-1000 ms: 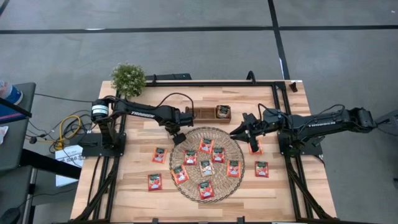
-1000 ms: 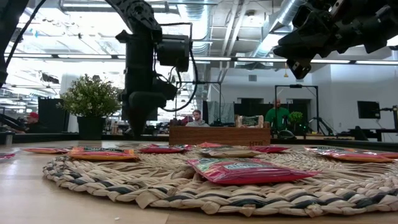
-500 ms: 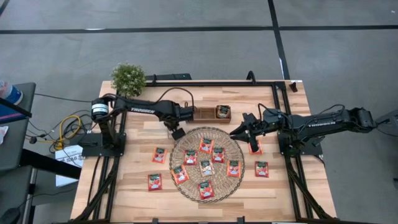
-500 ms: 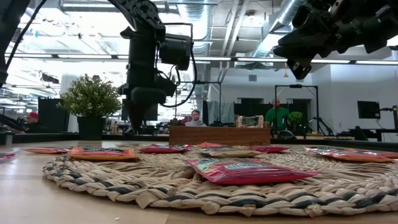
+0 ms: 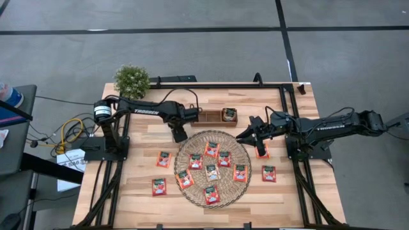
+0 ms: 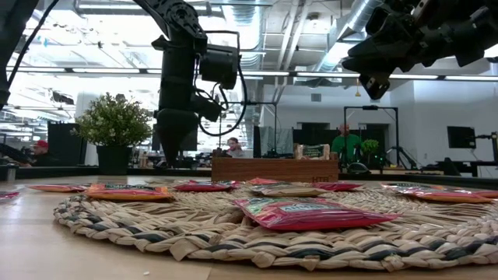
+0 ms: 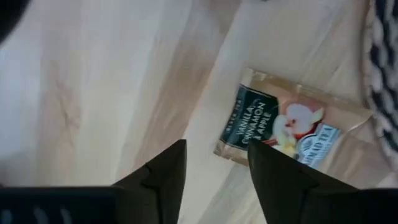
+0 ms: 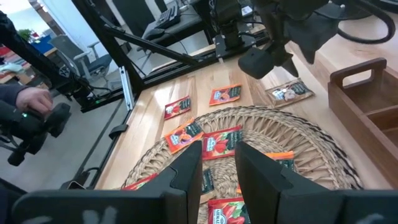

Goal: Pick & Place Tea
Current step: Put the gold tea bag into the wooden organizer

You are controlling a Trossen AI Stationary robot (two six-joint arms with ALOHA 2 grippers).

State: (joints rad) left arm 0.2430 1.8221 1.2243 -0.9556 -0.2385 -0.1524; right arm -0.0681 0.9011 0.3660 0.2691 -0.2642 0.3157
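Several red-orange tea sachets lie flat on the round woven mat; more lie on the table at its left and right. A pale beige sachet lies flat on the wood beside the mat's far-left edge. My left gripper hovers open just above this sachet, clear of it. My right gripper hangs open and empty over the mat's far-right edge. The wooden tray stands behind the mat, with one sachet in its right compartment.
A potted plant stands at the far left corner. Black frame rails run along both table sides. Bare wood lies in front of the mat. People show in the room behind the table.
My left gripper has drawn back from the mat's far-left edge toward the table's far edge and a little to the left.
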